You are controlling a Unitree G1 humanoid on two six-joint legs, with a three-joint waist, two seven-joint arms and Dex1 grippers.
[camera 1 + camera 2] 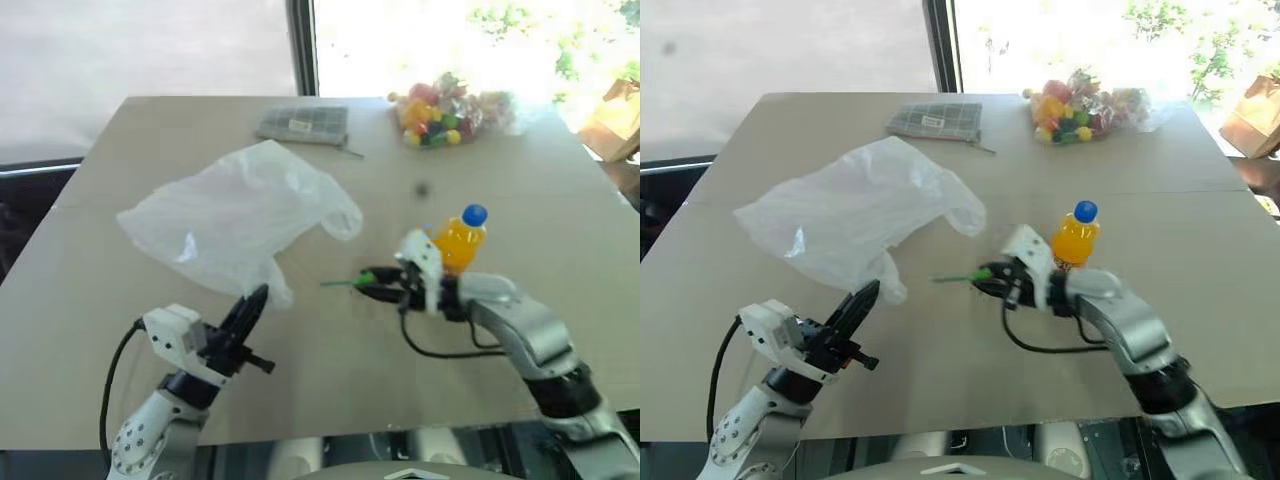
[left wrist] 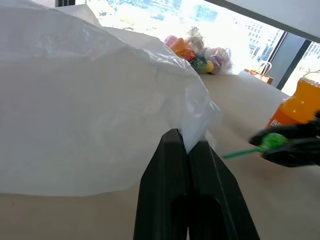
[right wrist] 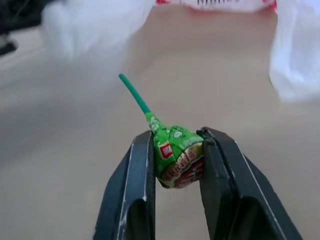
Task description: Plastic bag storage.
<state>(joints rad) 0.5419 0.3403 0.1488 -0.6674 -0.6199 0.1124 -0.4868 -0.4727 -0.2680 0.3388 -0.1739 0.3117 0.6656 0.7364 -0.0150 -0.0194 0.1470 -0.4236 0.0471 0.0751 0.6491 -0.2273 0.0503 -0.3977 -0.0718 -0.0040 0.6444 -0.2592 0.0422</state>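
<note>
The plastic bag is a large, crinkly, translucent white one, lying bunched on the left half of the table. My left gripper sits at its near edge, and in the left wrist view the black fingers are pressed together with a fold of the bag caught at their tips. My right gripper is at the table's middle, pointing left toward the bag, shut on the head of a green lollipop. The lollipop's green stick juts toward the bag.
An orange bottle with a blue cap stands just behind my right wrist. A clear bag of colourful sweets and a grey flat pouch lie at the far edge. The tan table drops off close in front.
</note>
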